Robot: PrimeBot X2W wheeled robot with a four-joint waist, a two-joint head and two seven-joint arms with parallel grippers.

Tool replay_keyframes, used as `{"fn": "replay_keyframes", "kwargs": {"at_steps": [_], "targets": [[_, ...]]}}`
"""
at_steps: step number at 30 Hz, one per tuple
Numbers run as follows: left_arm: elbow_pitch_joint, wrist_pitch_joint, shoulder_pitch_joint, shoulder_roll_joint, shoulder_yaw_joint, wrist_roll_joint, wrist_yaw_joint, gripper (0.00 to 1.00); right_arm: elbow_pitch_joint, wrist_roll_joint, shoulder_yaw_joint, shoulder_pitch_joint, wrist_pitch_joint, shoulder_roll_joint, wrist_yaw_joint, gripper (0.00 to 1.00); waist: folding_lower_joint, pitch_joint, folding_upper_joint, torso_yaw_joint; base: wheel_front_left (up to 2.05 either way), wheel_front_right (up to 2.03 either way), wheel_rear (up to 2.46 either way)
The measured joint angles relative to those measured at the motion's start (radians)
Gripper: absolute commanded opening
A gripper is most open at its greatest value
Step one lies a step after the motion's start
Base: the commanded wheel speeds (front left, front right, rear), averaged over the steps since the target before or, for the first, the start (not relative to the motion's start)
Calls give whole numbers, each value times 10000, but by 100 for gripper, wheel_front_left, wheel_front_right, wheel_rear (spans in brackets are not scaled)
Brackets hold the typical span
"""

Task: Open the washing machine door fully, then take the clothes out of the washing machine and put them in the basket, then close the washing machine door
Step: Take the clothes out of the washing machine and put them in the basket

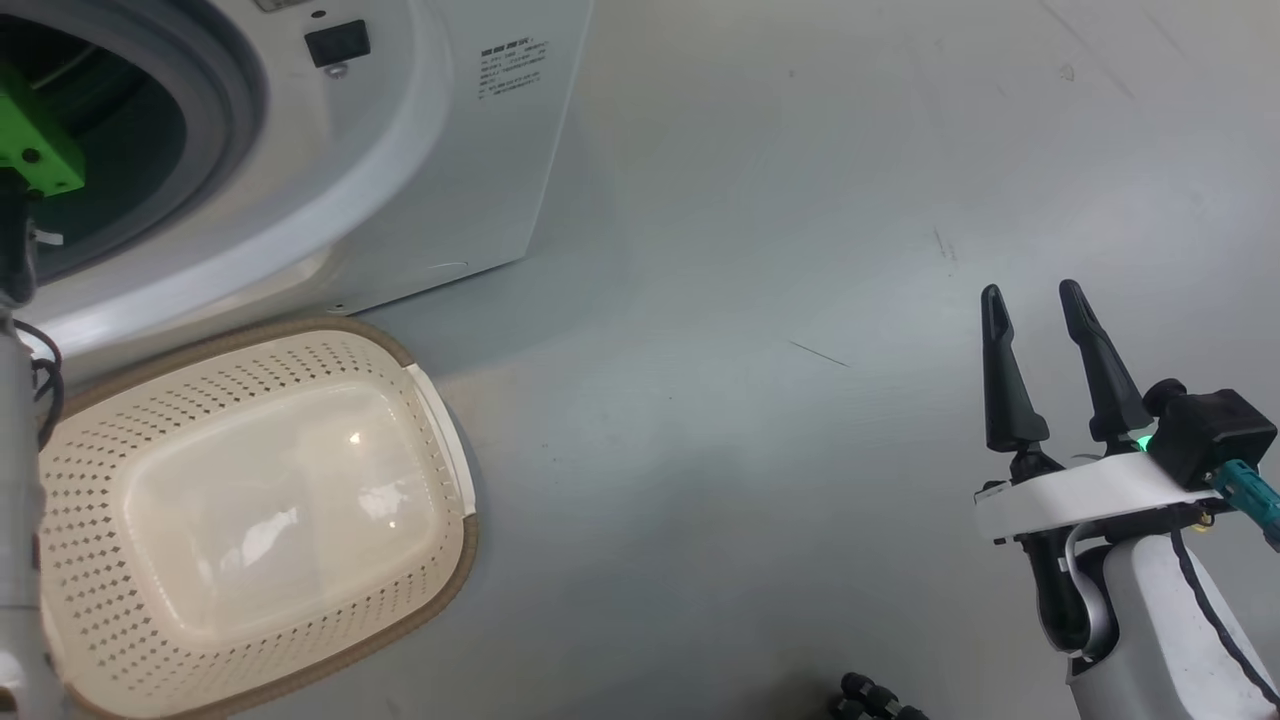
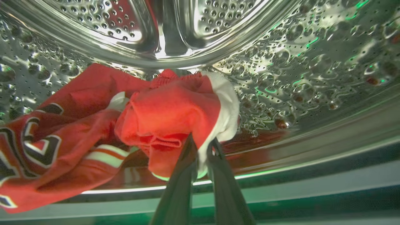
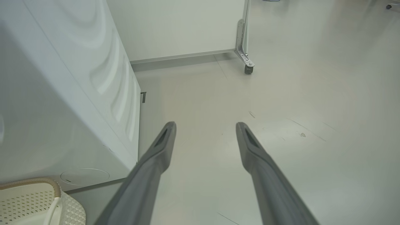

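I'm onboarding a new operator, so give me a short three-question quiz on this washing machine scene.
1. True or false: the basket is empty.
2. The left gripper has its fingers shut on: A the red clothes, B the drum wall, C the door rim?
3. Fill in: the right gripper, fingers apart, hovers over the ___.
Key: 1 true; 2 A; 3 floor.

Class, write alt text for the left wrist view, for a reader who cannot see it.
The left gripper, two dark fingers rising from the bottom edge, pinches a fold of the red, white-trimmed clothes. They lie crumpled in the perforated steel drum, black-and-white lettering showing at left.
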Motion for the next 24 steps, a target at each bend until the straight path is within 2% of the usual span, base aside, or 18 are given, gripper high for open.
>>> {"fn": "replay_keyframes", "kwargs": {"at_steps": [24], "targets": [[-1313,-3697,2311,-1338,-222,10,-345,0,-81,-454,-376,59,0,-219,86,100,0,-909,0,1333,0,0,0]]}}
